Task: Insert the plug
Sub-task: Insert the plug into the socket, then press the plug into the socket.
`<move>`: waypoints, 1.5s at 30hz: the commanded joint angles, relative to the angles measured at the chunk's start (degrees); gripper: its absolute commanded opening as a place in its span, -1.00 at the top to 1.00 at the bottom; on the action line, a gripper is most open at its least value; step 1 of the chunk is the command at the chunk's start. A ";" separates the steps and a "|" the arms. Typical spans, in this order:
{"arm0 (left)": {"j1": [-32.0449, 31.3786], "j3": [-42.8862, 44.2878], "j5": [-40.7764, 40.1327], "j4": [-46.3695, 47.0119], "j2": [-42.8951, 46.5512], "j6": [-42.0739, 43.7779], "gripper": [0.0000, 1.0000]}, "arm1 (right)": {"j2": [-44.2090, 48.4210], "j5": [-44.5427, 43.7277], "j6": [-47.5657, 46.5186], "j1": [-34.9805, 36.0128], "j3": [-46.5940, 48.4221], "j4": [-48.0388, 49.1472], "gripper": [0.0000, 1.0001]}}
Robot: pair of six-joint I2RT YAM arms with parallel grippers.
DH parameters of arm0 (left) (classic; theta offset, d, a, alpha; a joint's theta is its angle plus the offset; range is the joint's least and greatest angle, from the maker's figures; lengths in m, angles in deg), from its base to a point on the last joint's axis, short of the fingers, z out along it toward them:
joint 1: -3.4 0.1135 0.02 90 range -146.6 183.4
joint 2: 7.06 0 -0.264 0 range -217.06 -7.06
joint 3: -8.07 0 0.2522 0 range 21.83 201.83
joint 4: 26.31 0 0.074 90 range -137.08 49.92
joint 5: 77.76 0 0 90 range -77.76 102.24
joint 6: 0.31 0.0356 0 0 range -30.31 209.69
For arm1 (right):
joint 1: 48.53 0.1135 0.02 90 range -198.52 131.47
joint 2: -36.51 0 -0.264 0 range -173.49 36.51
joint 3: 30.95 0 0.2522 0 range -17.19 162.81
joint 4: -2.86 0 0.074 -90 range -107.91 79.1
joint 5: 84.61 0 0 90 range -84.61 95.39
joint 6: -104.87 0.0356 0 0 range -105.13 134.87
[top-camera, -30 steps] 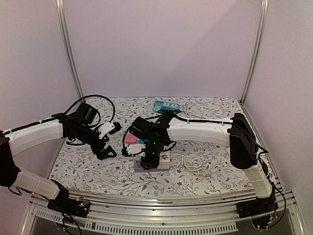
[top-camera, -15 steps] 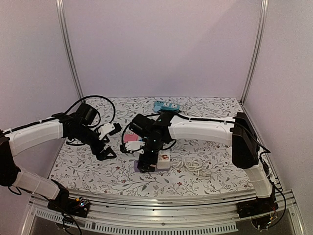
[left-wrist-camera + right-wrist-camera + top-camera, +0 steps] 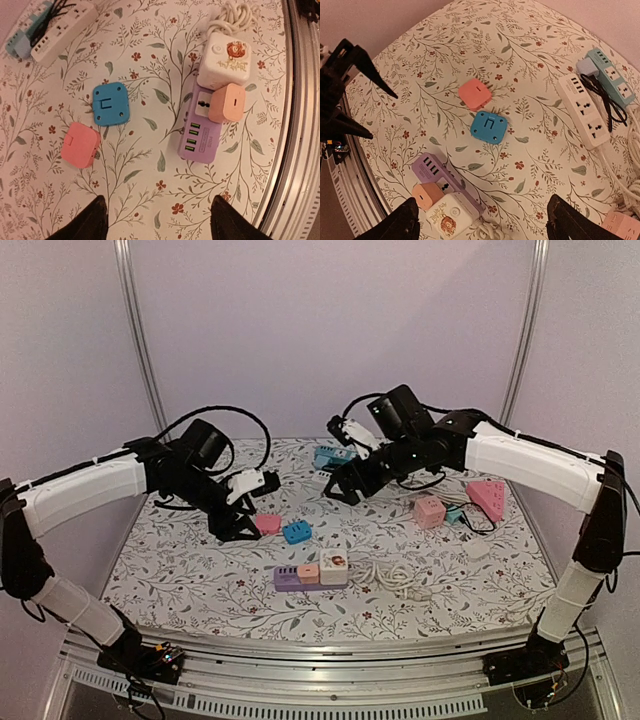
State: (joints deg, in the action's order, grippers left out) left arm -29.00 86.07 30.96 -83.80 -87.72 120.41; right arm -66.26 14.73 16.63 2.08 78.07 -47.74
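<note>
Plug (image 3: 226,102): peach, and we find it seated in the purple strip (image 3: 199,141) near the table's (image 3: 190,592) front edge, touching a white cube (image 3: 223,60) (whether it is fully home we cannot tell). Blue adapter (image 3: 110,103) and pink adapter (image 3: 80,144): loose, beside the strip. Left gripper (image 3: 159,198): jaws spread, empty, to the left of the adapters. Right gripper (image 3: 482,199): jaws spread, empty, raised.

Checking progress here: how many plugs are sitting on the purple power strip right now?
2: a peach plug at the middle of the purple strip, and a white cube plug beside it at one end.
</note>
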 commanded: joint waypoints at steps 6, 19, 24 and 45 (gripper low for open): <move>-17.51 9.03 0.44 -1.05 -14.89 -0.43 -0.13 | 12.08 3.20 37.29 -7.70 -25.42 14.35 -0.23; -19.53 4.61 -2.60 9.13 -19.65 -1.10 0.08 | 3.57 11.66 39.53 -1.58 -28.92 20.46 0.22; -19.55 3.96 -3.09 10.63 -20.36 -1.56 0.26 | 2.87 11.62 39.64 -0.92 -29.54 20.45 0.38; -20.66 3.45 -3.79 9.58 -28.46 -2.95 1.00 | -1.74 8.39 38.90 2.39 -32.13 21.20 0.66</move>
State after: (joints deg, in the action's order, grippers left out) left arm -48.08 90.42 28.77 -73.37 -109.75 118.11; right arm -63.54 23.98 55.99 2.08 47.23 -26.00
